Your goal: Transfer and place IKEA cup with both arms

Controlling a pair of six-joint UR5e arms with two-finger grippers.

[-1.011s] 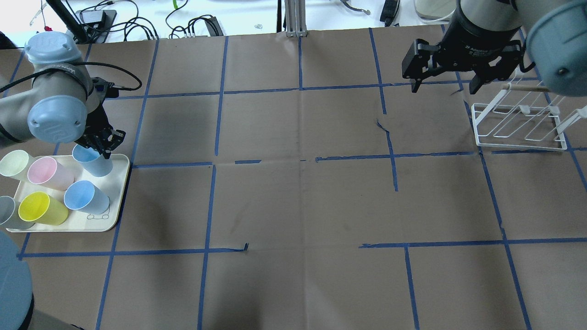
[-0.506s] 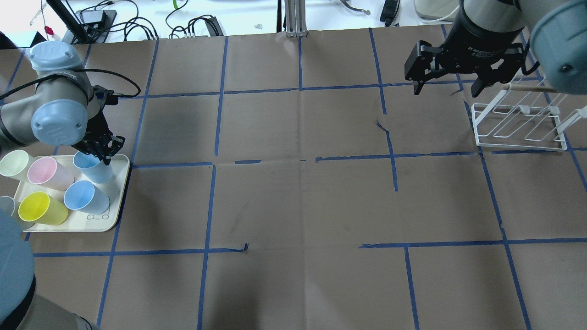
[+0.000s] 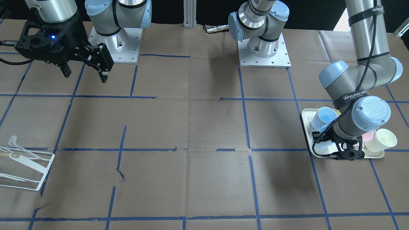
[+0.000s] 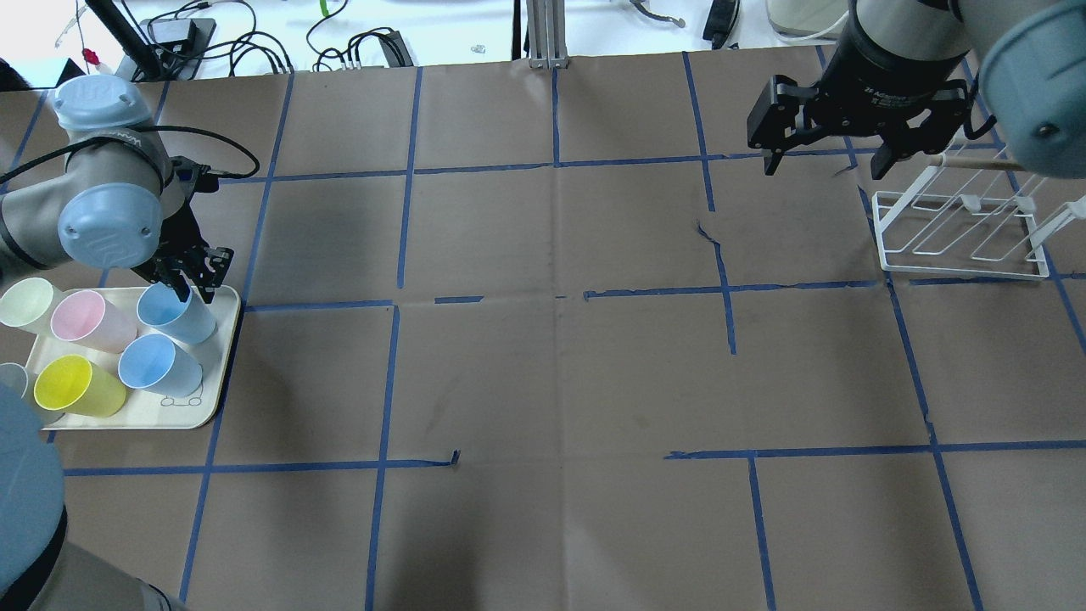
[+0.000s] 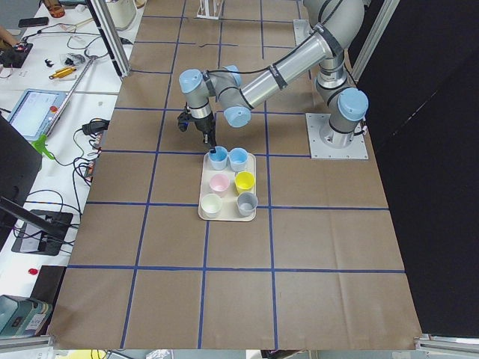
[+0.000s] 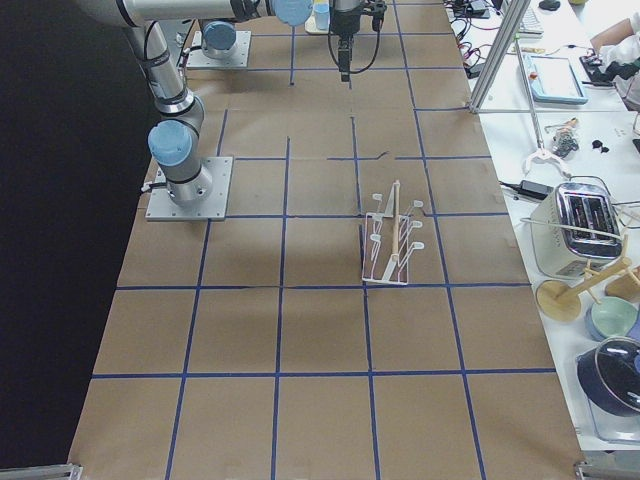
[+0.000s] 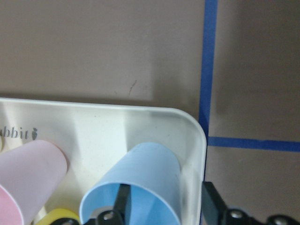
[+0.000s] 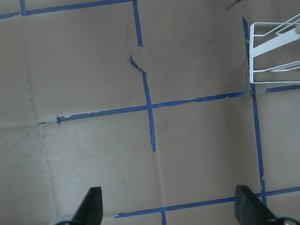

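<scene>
Covering the whole work area, the counter [image 4: 551,382] is faced with brown paper divided into squares by blue tape.

The left arm [image 4: 110,225] bends down over the counter's left end. The right arm [image 4: 899,51] hangs above the far right part of the counter.

A white wire rack [image 4: 963,271] stands on the counter at the right, just beside the right arm's wrist in the overhead view.

A cream tray [image 4: 191,412] lies flat on the counter at the left end and carries six cups, all mouth up.

The IKEA cup [image 4: 178,312] stands in the tray corner farthest from the robot and nearest the counter's middle. A second light-blue cup [image 4: 157,365] stands just beside it on the robot's side. A pink cup [image 4: 89,321], a yellow cup [image 4: 76,386] and a pale cream cup [image 4: 30,305] fill positions further left. A grey cup [image 5: 247,203] occupies the tray's near left corner.

The right pincer [image 4: 823,161] points down at bare counter with its fingers spread wide and nothing between them.

The left pincer [image 4: 195,287] is lowered onto the IKEA cup. One finger [image 7: 123,201] is inside the cup's mouth. The other finger is outside the cup wall, above the tray rim. A gap shows between the outer finger and the wall, so the pincer straddles the wall without clamping it.
</scene>
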